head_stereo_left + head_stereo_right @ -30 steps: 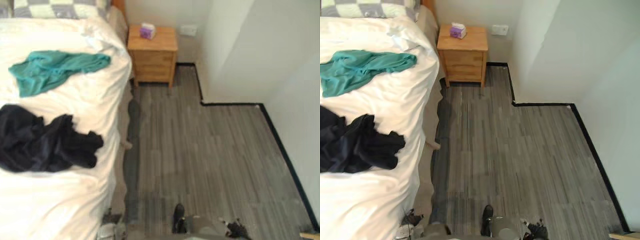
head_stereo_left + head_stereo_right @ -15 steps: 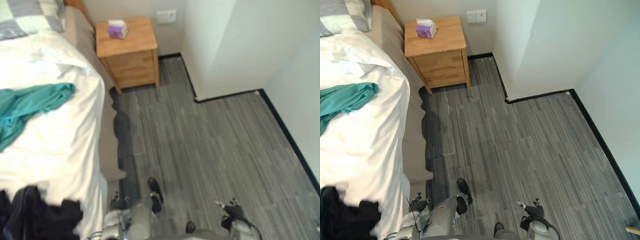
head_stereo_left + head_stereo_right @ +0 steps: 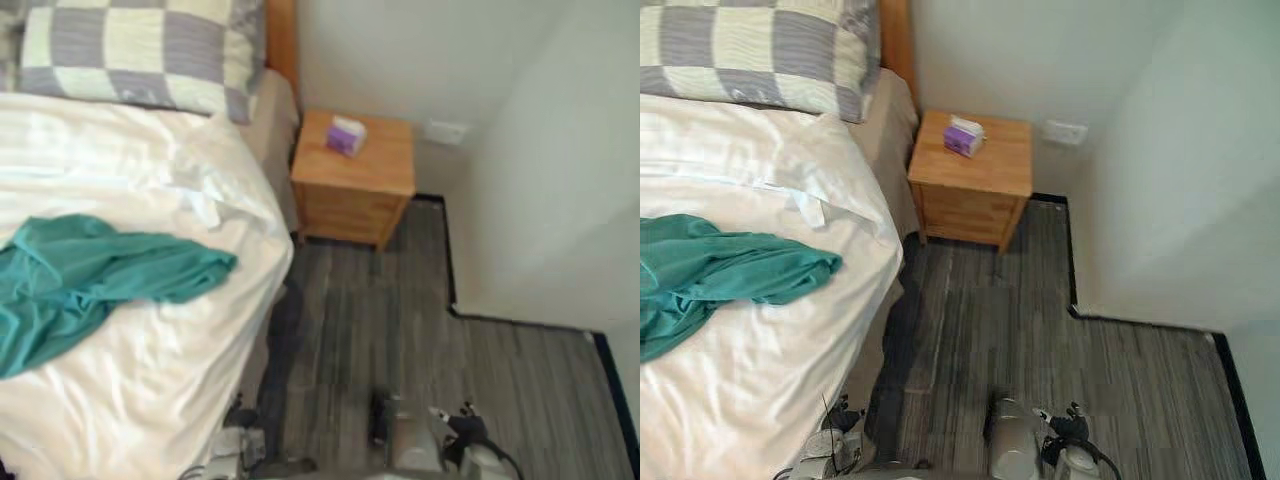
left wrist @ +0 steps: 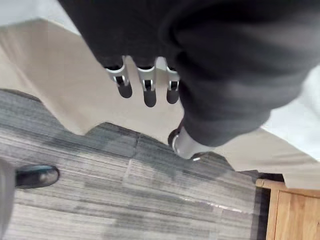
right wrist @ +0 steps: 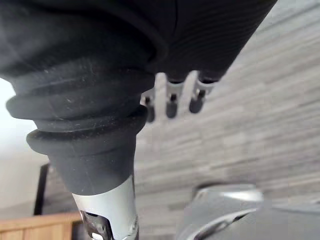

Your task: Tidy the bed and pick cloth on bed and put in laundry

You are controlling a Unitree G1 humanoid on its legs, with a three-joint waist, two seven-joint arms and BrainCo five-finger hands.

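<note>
A teal cloth (image 3: 90, 285) lies crumpled on the white sheet of the bed (image 3: 150, 160), toward its left side. A grey and cream checked pillow (image 3: 130, 50) rests at the head of the bed. My left hand (image 4: 145, 80) hangs low beside the bed's beige base, its fingers straight and holding nothing; it also shows at the bottom of the left eye view as left hand (image 3: 236, 447). My right hand (image 5: 172, 95) hangs over the grey floor with relaxed fingers and nothing in it. Both hands are well below and apart from the teal cloth.
A wooden nightstand (image 3: 355, 190) stands between the bed's head and the white wall, with a purple tissue box (image 3: 347, 134) on top. Grey plank floor (image 3: 400, 340) runs along the bed's right side, bounded by a white wall corner (image 3: 540, 200) with black skirting.
The camera has swung toward the head of the bed: pillow and nightstand now sit lower and more central, and the black cloth has left the picture. Both hands stay low.
</note>
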